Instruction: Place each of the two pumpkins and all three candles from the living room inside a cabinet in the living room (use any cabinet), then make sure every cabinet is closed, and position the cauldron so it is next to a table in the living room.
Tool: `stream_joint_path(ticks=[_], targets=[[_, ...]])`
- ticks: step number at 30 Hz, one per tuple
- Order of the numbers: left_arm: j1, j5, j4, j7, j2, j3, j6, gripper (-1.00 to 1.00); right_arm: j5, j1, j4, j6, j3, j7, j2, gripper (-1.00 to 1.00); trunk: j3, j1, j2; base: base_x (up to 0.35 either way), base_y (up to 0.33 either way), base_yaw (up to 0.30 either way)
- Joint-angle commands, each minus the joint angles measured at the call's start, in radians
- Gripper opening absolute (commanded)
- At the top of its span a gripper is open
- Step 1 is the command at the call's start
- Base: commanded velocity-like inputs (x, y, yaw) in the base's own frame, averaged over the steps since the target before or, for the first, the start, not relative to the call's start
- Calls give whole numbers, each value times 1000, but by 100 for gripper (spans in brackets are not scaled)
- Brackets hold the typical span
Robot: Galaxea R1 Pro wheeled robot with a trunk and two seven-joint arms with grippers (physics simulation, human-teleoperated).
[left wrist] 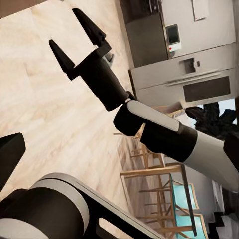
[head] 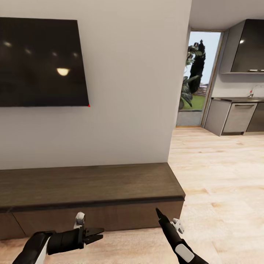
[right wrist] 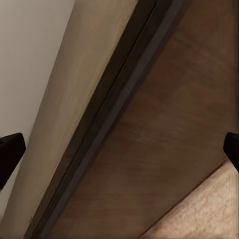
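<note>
Head view of the living-room wall: the cabinet [head: 91,190], a long, low, dark brown unit, runs from the 9 o'clock edge to just right of centre, its top bare and its drawer fronts flush and shut. Above it, at 10 o'clock, a black television [head: 40,62] hangs on the pale wall [head: 132,91]. At 2 o'clock a doorway [head: 200,73] shows greenery outside, and grey kitchen cupboards [head: 238,117] stand at 3 o'clock on the light wood floor [head: 220,176]. The left gripper [head: 98,234], at 7 o'clock, points toward the right with its two dark fingers spread apart and nothing between them. The right gripper [head: 158,212], at 5 o'clock, points at the cabinet front, close to it; from this view its fingers overlap. In the left wrist view the right gripper [left wrist: 74,34] appears with its fingers parted and empty, above the floor [left wrist: 45,99], with chairs [left wrist: 164,199] and kitchen appliances [left wrist: 194,64] beyond. In the right wrist view the cabinet [right wrist: 164,139] front and top edge are seen at close range, with the gripper's dark fingertips [right wrist: 10,152] at opposite frame edges, wide apart.
</note>
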Motion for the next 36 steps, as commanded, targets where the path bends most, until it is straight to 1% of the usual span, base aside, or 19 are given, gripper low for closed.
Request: stream_joint_path(ticks=[1, 3, 6, 8, 11, 13, 15, 18, 21, 27, 31, 34, 36], targets=[[-5, 3, 20, -3, 0, 0, 10, 100, -3, -1, 2, -3, -1, 4, 0, 100, -4, 4, -8, 0, 0, 0], [-10, 3, 52, -3, 0, 0, 8, 100, -3, -1, 2, -3, -1, 4, 0, 100, -10, 11, -22, 0, 0, 0], [-12, 2, 75, -3, 1, 0, 7, 100, -4, -1, 2, -3, -1, 10, 1, 100, -20, 23, -43, 0, 0, 0], [-13, 0, 95, -2, 1, 0, 6, 100, -14, -1, 3, -2, -1, 28, 0, 100, -26, 31, -57, 0, 0, 0], [-13, -4, 115, -1, 1, 1, 4, 100, -47, -1, 4, -1, 0, 71, 0, 100, -36, 42, -78, 0, 0, 0], [-13, -4, 117, 0, 0, 0, 3, 100, -51, 0, 4, -1, 1, 83, 1, 100, -42, 50, -92, 0, 0, 0], [-13, -5, 119, 0, 0, 0, 2, 100, -54, 2, 4, 10, 1, 112, 0, 100, -48, 57, -106, 0, 0, 0], [-12, -5, 121, 0, 0, 0, -1, 100, -61, 3, 4, 63, 0, 181, 0, 100, -57, 69, -127, 0, 0, 0], [-12, -5, 121, 0, 0, -1, -2, 100, -73, 4, 4, 90, 1, 215, 0, 100, -67, 80, -148, 0, 0, 0], [-12, -5, 121, 0, -3, -2, -2, 100, -76, 5, 2, 96, 1, 233, -1, 100, -86, 103, -190, 0, 0, 0], [-12, -5, 121, -1, -3, -2, -3, 100, -76, 5, 3, 98, 1, 306, -2, 100, -98, 119, -218, 0, 0, 0], [-12, -5, 121, -1, -4, -2, -4, 100, -77, 5, 3, 98, 1, 328, -8, 100, -108, 130, -239, 0, 0, 0], [-12, -5, 121, -1, -4, -1, -4, 100, -78, 5, 3, 98, 1, 334, -13, 100, -108, 130, -239, 0, 0, 0]])
